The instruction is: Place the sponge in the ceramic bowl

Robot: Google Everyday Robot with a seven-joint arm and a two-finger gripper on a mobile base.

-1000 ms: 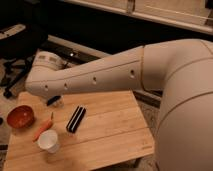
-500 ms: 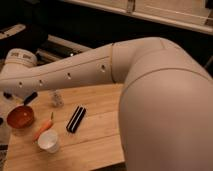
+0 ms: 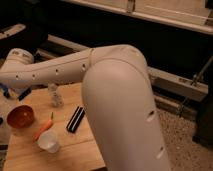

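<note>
Gripper [image 3: 20, 93] at far left, just above the ceramic bowl [image 3: 20, 116] on the wooden table [image 3: 75, 150]

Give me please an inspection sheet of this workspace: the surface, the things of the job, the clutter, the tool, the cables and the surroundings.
Surface: wooden table, light planks.
Job's things: red-orange bowl on the left part of the table, no blue inside it; blue sponge at the picture's left edge, above the bowl and beside the tool; whether it is held cannot be told.
Clutter: white cup; carrot between bowl and cup; black bar; small pale bottle.
Grippers: the tool at the end of the white arm, far left, above the bowl.
Cables: nothing seen.
Surroundings: speckled floor on the right; pale rail behind; dark background.
</note>
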